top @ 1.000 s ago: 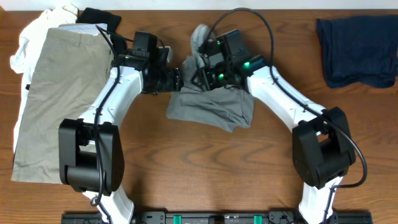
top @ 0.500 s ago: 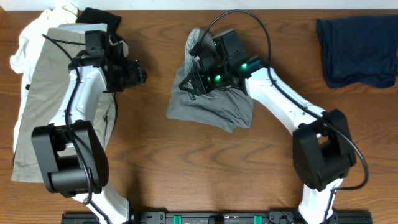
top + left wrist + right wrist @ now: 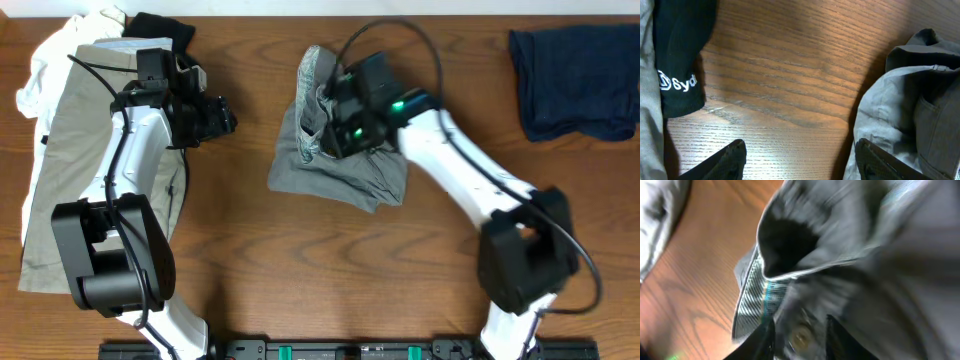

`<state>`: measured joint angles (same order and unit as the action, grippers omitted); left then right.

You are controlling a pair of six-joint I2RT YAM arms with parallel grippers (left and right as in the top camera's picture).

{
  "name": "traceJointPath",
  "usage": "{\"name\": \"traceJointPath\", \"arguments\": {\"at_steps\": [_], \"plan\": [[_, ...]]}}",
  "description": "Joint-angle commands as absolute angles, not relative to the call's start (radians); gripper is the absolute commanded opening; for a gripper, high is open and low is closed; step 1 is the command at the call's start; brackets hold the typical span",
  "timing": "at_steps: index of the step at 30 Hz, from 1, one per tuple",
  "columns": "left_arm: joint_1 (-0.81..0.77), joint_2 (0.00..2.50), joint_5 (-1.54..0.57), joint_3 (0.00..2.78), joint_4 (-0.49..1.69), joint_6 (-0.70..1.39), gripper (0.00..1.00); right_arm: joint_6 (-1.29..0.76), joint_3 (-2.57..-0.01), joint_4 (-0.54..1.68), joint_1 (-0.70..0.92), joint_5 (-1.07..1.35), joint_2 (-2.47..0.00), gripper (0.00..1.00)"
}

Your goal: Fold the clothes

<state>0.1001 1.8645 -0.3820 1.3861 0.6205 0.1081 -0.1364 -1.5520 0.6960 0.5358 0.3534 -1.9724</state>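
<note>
The grey shorts lie crumpled at the table's middle, their waistband end lifted and bunched. My right gripper is part open at that waistband. In the right wrist view, blurred grey cloth with a button fills the gap between the fingers of the right gripper, and the striped waistband lining shows beside them. My left gripper hangs open over bare wood, left of the shorts. The left wrist view shows the left gripper holding nothing, with the grey shorts at the right.
Khaki shorts lie flat at the left over a white garment. A black piece with white lettering sits at the back left. A navy piece lies at the back right.
My left arm pulled back leftward from the grey shorts and has since held still. My right gripper's fingers closed in on the waistband and shifted it slightly.
</note>
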Motion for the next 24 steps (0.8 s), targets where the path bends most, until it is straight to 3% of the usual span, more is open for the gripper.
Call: {"name": "traceJointPath", "arguments": {"at_steps": [1,7,11,18,24], "plan": [[0.100,1.837,-0.380,1.406,0.619,0.113,0.71,-0.125,-1.547,0.699,0.621,0.347,-2.025,0.29],[0.100,1.837,-0.372,1.406,0.619,0.110,0.71,-0.142,-1.548,0.652,0.745,0.338,-2.032,0.41],[0.100,1.837,-0.373,1.406,0.620,0.110,0.72,-0.165,-1.548,0.623,0.772,0.329,-2.055,0.42],[0.100,1.837,-0.373,1.406,0.620,0.110,0.72,-0.160,-1.591,0.644,0.712,0.356,-2.013,0.38],[0.100,1.837,-0.373,1.406,0.620,0.110,0.71,-0.141,-1.643,0.645,0.630,0.293,-1.905,0.47]]}}
